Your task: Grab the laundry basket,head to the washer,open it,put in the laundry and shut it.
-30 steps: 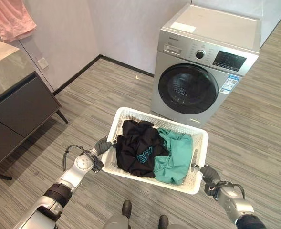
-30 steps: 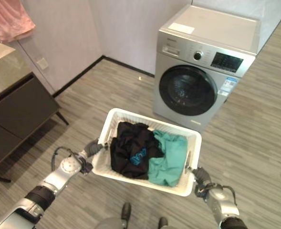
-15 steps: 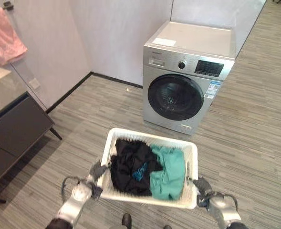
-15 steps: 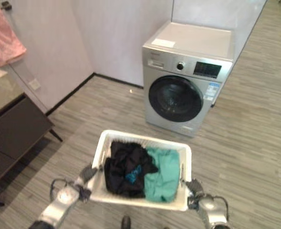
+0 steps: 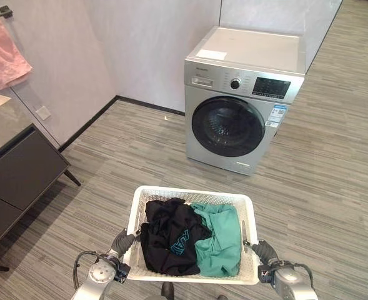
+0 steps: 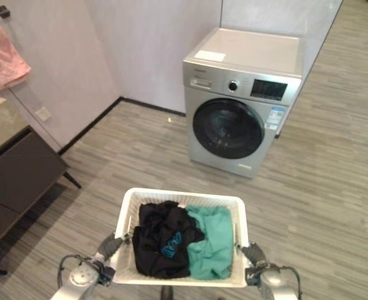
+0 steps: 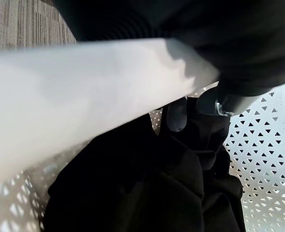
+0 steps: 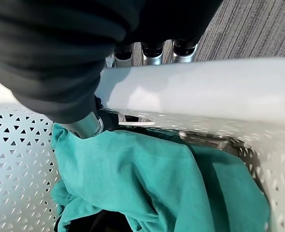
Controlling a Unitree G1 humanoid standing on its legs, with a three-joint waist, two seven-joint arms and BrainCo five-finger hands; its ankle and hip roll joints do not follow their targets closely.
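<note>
Striped grey floor; washer (image 5: 243, 119) ahead, door shut. Basket (image 5: 190, 195) short of washer: rigid, light; clothes (image 5: 190, 237) soft. Left hand (image 5: 122, 242), right hand (image 5: 264, 252) clamped on side rims; keep level.

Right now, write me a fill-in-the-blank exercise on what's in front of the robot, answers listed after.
1. The left hand and right hand hold the white laundry basket by its two ____.
2. The washer door is ____.
3. Beside the black garment lies a ____ one.
4. A ____ towel hangs on the wall left of the washer.

Answers: sides; shut; green; pink
</note>
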